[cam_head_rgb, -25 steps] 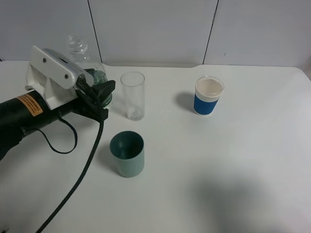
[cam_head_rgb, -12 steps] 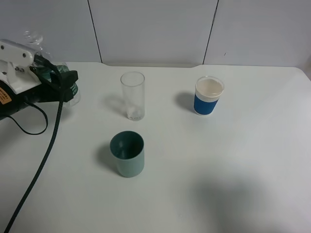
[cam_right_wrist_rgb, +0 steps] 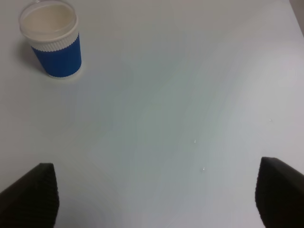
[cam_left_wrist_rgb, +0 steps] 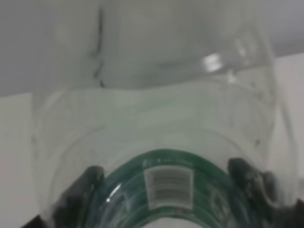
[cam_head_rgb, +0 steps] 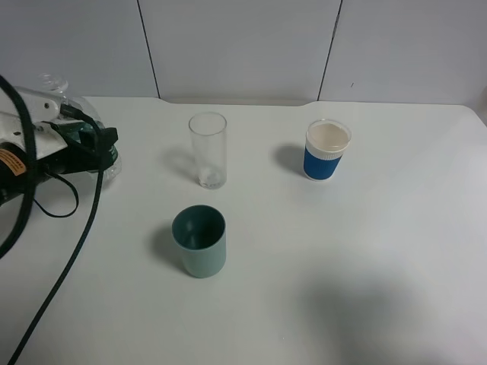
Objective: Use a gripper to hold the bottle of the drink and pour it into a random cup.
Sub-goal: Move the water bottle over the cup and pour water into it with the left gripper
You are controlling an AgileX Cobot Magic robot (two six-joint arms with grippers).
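Nearest sits the plain teal-green opaque cup [cam_head_rgb: 199, 241], waiting. Far left, the bulky black left gripper [cam_head_rgb: 95, 144] is clamped on the small clear green-labelled bottle [cam_head_rgb: 80, 129]; it should carry level, then tip slowly over the rim. The right gripper [cam_right_wrist_rgb: 152, 199] idles with jaws apart.

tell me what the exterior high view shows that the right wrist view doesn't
Only the exterior high view shows the bottle held in the gripper at the table's left edge, the trailing black cable, the tall clear glass and the teal-green cup. Only the right wrist view shows the dark tips of the right arm's own jaws, standing wide apart over bare table. Both show the blue-and-white paper cup and the white table.
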